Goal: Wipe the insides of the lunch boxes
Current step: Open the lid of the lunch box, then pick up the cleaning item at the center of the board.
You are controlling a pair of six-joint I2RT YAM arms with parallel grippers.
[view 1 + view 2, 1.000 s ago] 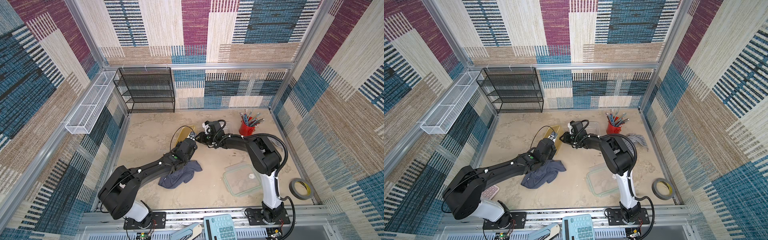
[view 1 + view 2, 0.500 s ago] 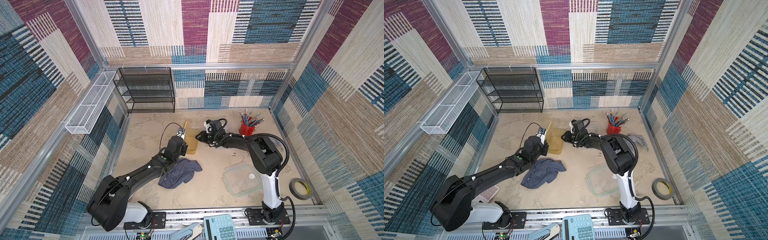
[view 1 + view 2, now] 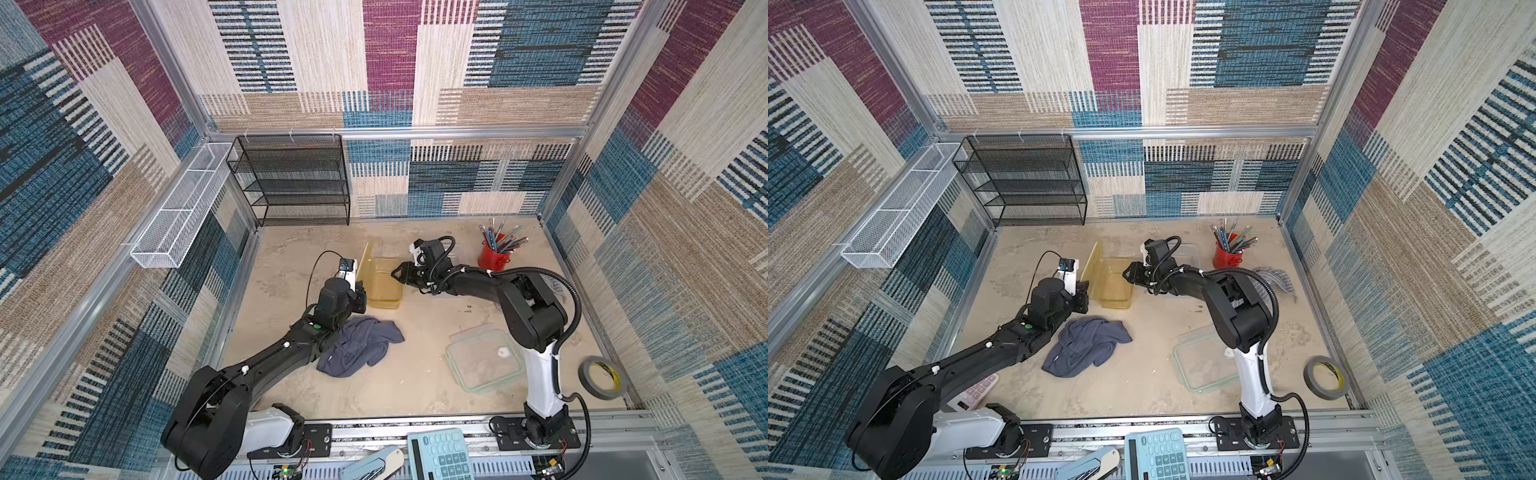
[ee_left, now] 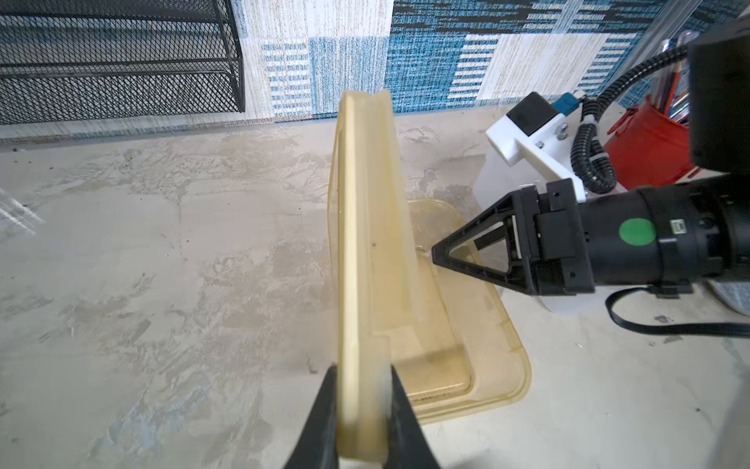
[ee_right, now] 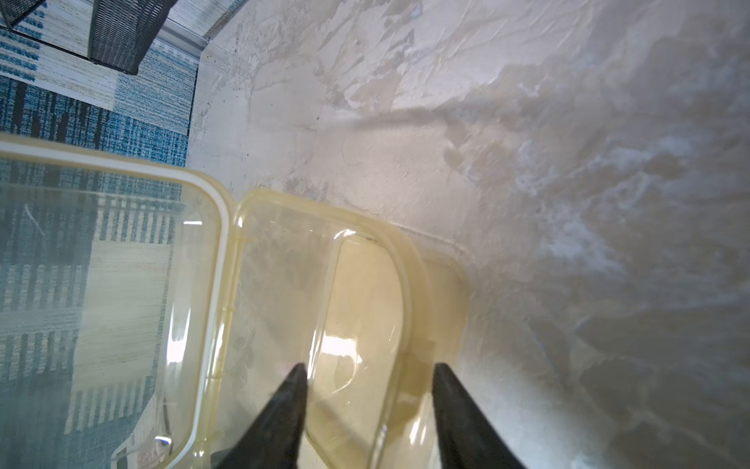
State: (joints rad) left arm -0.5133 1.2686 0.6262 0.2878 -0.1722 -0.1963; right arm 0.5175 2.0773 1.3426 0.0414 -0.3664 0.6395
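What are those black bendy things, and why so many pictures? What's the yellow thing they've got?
Those are robot arms, a left arm and a right arm, each ending in a pincher called a gripper. Two pictures look down at the whole table from above; two come from small cameras on the arms' wrists. The left gripper pinches the yellow lid, holding it up on its edge. The right gripper is open, one tip on each side of the rim of the yellow lunch box. On the table lie a grey-blue cloth, a red cup of pencils and a roll of tape.
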